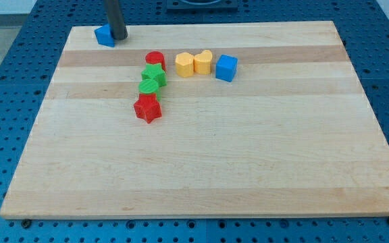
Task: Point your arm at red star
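The red star [148,108] lies left of the board's middle, at the bottom of a column of blocks. Above it sit a green block [148,86], a green star [154,73] and a red cylinder [155,59], touching in a line. My tip [119,37] is at the view's top left corner of the board, right next to a small blue block [104,35]. The tip is far up and left of the red star.
A yellow block [184,65], a yellow heart [202,63] and a blue cube [226,68] stand in a row right of the red cylinder. The wooden board [248,169] rests on a blue perforated table.
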You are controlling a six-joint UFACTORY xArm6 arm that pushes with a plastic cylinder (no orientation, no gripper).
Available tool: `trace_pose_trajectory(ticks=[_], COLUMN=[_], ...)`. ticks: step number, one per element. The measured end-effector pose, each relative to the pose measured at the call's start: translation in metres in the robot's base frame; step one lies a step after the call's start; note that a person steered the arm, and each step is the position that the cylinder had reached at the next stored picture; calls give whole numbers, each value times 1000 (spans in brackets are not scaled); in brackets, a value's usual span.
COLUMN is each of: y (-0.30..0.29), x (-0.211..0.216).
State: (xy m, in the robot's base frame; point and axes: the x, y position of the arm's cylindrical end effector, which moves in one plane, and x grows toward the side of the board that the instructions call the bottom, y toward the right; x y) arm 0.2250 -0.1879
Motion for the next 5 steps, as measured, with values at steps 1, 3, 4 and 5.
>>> trace_pose_trajectory(ticks=[1, 3, 4, 5], y=[-2, 19, 40, 45], x=[0, 4, 18, 60])
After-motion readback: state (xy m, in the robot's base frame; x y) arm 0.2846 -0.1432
